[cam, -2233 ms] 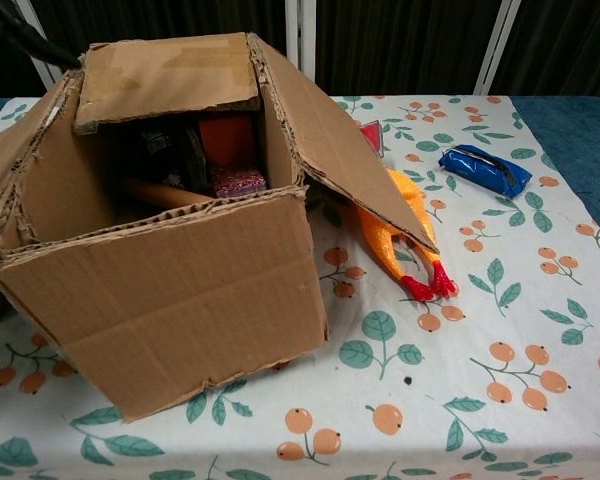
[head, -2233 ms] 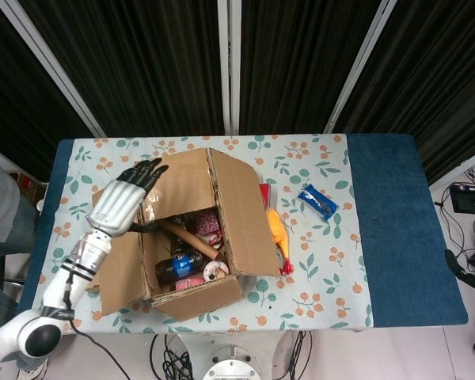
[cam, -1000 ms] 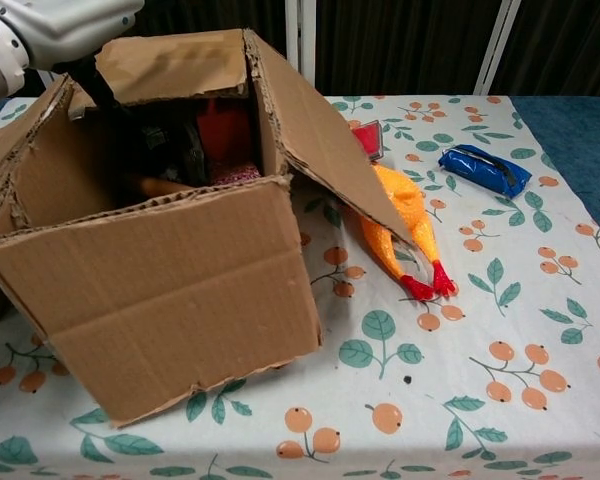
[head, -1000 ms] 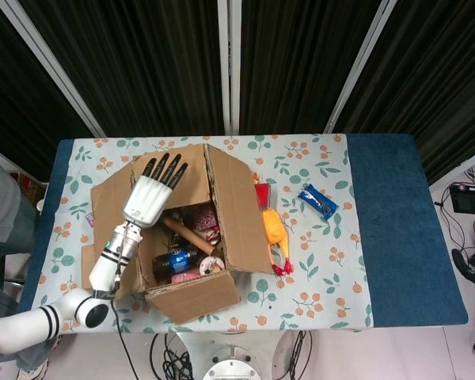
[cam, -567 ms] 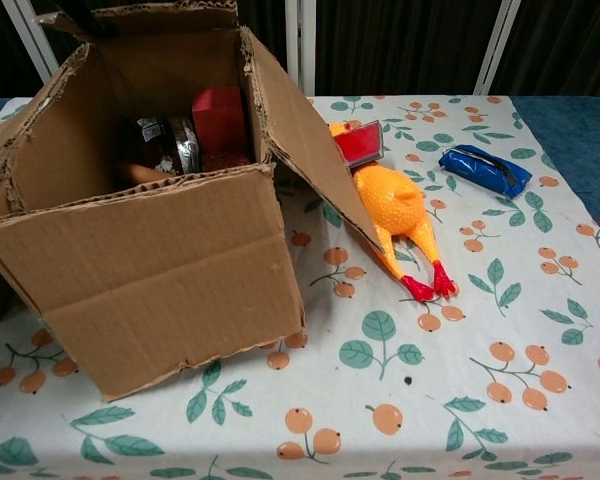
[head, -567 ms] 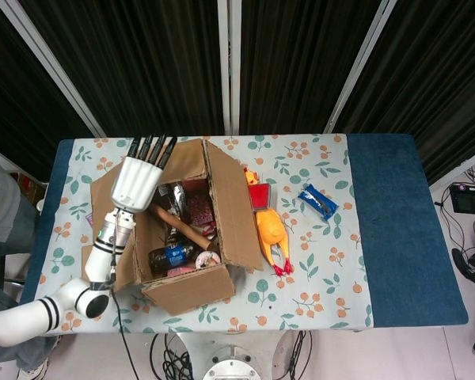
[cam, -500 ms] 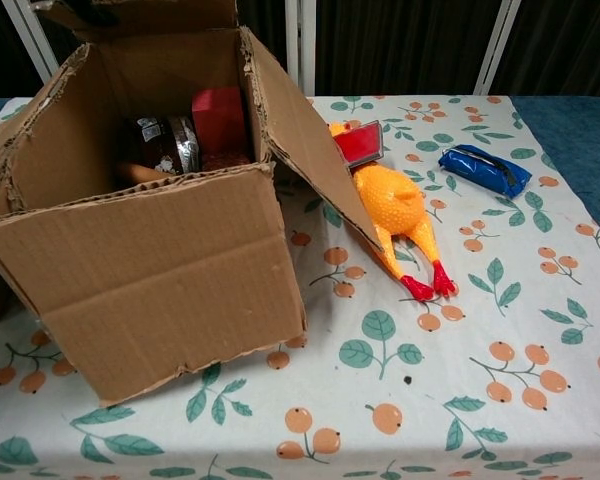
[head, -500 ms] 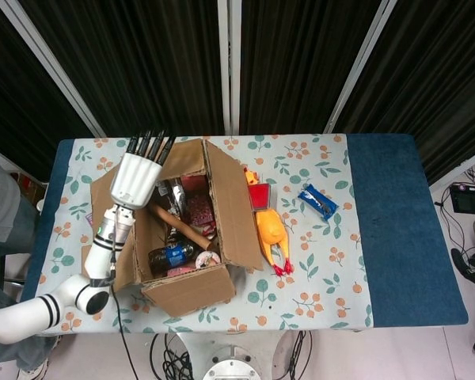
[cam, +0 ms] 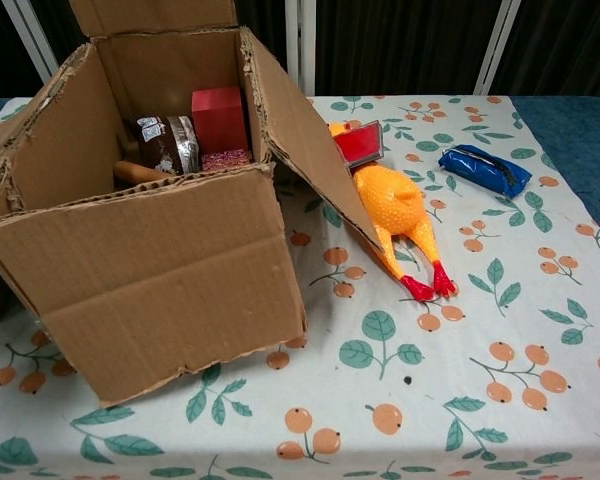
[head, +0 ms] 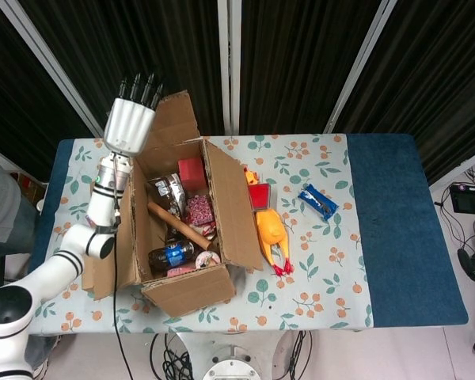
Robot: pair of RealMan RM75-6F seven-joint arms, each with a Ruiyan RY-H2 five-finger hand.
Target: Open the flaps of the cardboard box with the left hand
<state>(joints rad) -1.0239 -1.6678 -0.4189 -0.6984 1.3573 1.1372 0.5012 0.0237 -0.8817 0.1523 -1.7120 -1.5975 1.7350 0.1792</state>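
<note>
Dark curtains hang behind a table [head: 396,237] under a leaf-and-orange print cloth with a blue strip at one end. Over its far left corner the left hand [head: 131,119] is raised, dark fingers [head: 140,85] straight and close together, holding nothing, just beside the upright rear flap [head: 172,119]. That flap belongs to the cardboard box [cam: 170,270], which sits on the table's left half with its top open and goods inside. Corrugated board looks light and stiff but creases and tears at ragged edges, so a flap is probably best pushed flat near its free edge. Beside the box lie a rubber chicken [cam: 395,215] and a blue packet [cam: 485,168].
</note>
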